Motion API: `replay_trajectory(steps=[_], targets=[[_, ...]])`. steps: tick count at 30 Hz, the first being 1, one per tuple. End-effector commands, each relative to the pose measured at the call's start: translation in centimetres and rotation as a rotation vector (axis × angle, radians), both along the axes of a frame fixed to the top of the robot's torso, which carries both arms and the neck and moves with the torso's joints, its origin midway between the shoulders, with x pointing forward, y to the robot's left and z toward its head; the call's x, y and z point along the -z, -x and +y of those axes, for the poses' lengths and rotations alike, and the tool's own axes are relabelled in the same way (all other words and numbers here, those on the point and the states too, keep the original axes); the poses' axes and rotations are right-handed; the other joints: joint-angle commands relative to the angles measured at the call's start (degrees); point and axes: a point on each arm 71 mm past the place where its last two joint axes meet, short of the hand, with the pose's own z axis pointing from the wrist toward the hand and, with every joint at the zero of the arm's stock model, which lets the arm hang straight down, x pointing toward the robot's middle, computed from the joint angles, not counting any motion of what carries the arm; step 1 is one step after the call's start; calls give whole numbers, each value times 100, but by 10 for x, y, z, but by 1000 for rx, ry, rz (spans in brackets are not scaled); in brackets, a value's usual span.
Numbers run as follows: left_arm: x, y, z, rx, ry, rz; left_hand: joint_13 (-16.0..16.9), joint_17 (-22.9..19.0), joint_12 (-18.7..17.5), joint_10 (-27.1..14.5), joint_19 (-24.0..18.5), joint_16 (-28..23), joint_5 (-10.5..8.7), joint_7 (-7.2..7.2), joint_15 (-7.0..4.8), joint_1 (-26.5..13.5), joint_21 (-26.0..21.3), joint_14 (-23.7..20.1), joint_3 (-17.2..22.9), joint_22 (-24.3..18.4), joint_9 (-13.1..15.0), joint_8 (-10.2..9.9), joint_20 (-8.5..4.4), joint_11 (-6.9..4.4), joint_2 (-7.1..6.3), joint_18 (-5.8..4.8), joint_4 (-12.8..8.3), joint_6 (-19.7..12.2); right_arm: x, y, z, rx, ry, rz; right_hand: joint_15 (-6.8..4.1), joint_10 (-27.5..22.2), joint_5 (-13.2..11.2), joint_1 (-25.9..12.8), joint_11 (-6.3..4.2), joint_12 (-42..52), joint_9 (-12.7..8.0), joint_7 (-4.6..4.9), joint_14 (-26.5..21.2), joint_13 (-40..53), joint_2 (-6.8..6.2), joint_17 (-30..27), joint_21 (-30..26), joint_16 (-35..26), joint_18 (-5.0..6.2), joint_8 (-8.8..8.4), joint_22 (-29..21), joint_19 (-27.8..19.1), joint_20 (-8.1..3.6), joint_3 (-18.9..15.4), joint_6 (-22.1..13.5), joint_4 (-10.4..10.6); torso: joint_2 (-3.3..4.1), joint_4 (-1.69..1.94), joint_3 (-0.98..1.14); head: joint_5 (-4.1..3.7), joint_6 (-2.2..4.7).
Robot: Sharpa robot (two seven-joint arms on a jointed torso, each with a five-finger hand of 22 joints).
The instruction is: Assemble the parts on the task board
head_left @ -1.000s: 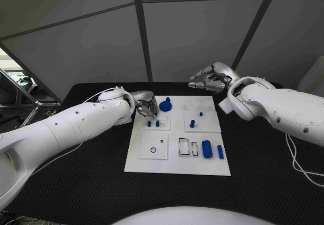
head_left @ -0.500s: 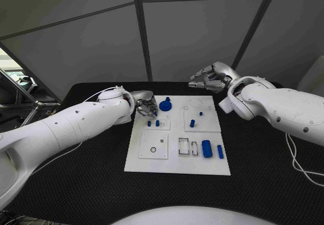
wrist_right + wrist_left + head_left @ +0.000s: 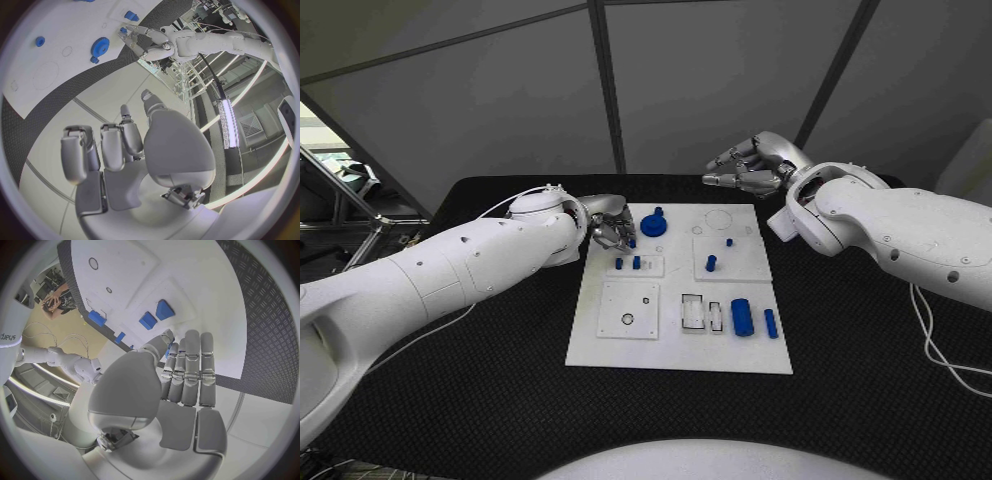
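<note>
Left hand (image 3: 609,229) sat at the task board's (image 3: 678,355) far left corner, fingers curled together, a small blue part between the fingertips; probably letting go of it on the board. Right hand (image 3: 750,167) hovered beyond the board's far right corner, fingers loosely curled, empty, likely parked clear. Remaining blue parts (image 3: 741,316) lay on the board. Black textured counter (image 3: 473,400); grey panel walls (image 3: 473,100) behind.

The head view looks steeply down on the bench (image 3: 473,400) from above, taking in the whole task board (image 3: 679,345). Each wrist camera sits close behind its own hand, facing along the fingers (image 3: 187,370) towards the board. Only the head and right wrist views share the board's far end with the blue gear (image 3: 653,226).
</note>
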Motion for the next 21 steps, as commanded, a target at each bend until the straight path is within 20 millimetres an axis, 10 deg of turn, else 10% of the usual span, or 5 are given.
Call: replay_trajectory(steps=[1,13,17,21], targets=[[-1,-1,1,-9,-5,-4,-4,-24,-36,-54,23,31,-42,-7,38,-45,-41,-6,2,-24,-50,-25,23,1,-60,18,60,-142,-2,0,1,-8,-3,-5,-47,-2,39,-5,-26,8,6,-4,254,-1,32,-1,-38,-30,73,-19,1081,341,-38,-29,55,-20,-1,-4,2,8,4],[-2,-2,10,-27,0,-24,-2,-64,-65,-89,47,31,-46,-7,40,-55,-88,-14,7,-63,-117,-18,29,8,-114,20,77,-293,0,-2,-5,8,15,1,-46,-109,40,12,-27,-152,6,-5,243,-178,33,-46,-83,-59,90,-21,1019,303,-39,-28,52,-41,0,1,-2,4,18],[-12,-2,19,-54,77,-51,14,-267,-134,-300,-127,-260,-428,-152,157,-208,-403,-310,-111,-272,-169,10,115,92,-143,3,274,-298,-1,-2,-11,25,78,-33,-61,-1874,53,325,-54,-2943,24,14,53,-2853,192,-668,-258,-515,150,-5,794,168,-62,244,148,-234,-7,0,0,3,32],[-26,-1,32,-98,203,-60,63,-447,-88,-367,-185,-488,-498,-195,185,-229,-706,-429,-266,-511,-201,13,197,128,-154,6,451,-280,0,-1,-16,19,146,-39,-23,-2119,39,481,18,-4266,43,17,32,-3899,108,-894,-344,-727,173,5,696,122,-51,719,336,-374,-14,-2,9,-43,69]])
